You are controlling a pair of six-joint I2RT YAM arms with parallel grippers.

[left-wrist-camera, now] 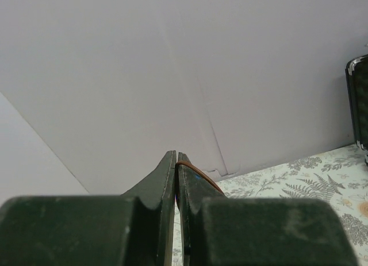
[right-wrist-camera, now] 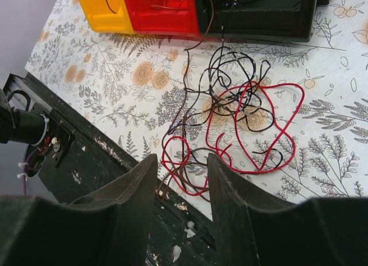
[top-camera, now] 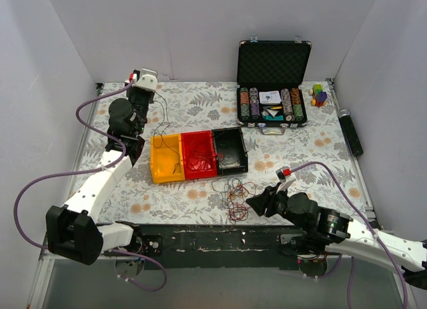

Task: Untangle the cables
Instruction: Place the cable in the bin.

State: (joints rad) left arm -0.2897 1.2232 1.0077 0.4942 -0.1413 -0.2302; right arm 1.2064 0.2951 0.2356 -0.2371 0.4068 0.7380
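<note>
Just ahead of the right gripper (right-wrist-camera: 182, 162), fingers apart: the cables (right-wrist-camera: 238, 105), seemingly limp and featherlight.
Left gripper (left-wrist-camera: 176, 158) is pinched on one strand; I'd take a loose outer red loop.

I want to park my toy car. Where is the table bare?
Bare cloth lies between the black bin and the dark stick at the right edge, and at the back, left of the chip case. Crowded: the cables in front of that bin.

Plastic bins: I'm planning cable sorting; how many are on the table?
3, in a row mid-table: yellow plastic bin left, red plastic bin middle, black plastic bin right. None seems hidden.
</note>
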